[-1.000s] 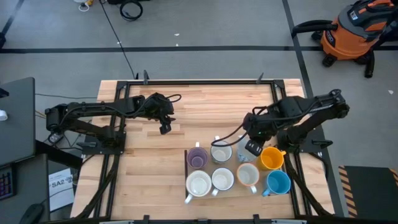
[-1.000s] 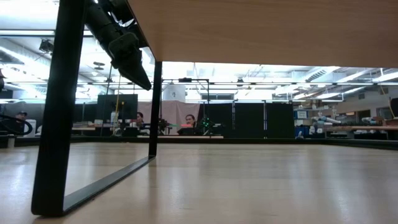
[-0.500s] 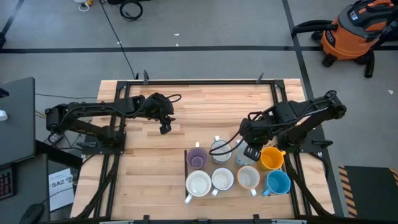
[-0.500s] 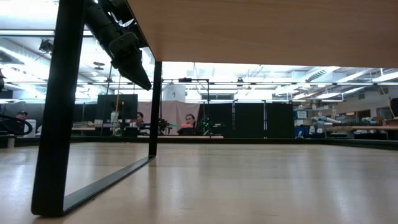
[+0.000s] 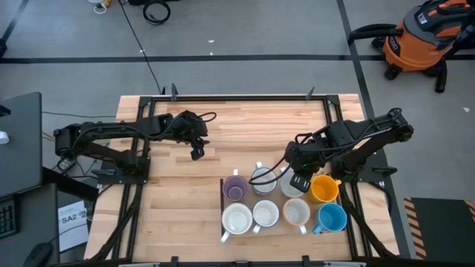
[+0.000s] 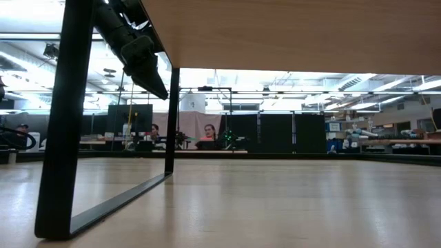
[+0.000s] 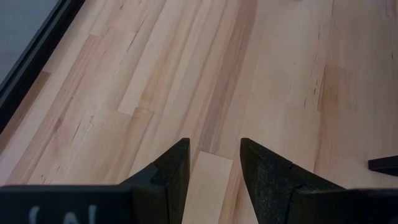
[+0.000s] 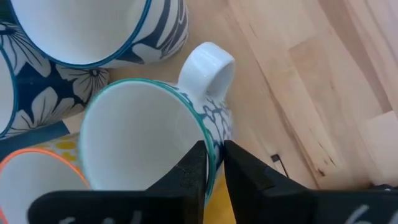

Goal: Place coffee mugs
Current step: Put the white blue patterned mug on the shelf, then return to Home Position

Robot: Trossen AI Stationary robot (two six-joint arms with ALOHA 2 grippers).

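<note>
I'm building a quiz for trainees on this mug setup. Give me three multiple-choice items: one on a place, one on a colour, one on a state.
1. Where is the right gripper?
A) over bare wood
B) at the teal-rimmed mug beside the orange mug
C) off the table

2. In the high view's upper row of mugs, what colour is the leftmost mug?
A) green
B) black
C) purple

3. The left gripper is:
A) open and empty
B) holding a mug
C) holding a spoon

Answers: B, it hangs at that mug's rim; C, the high view shows it purple; A, its jaws stand apart over the bare table.
</note>
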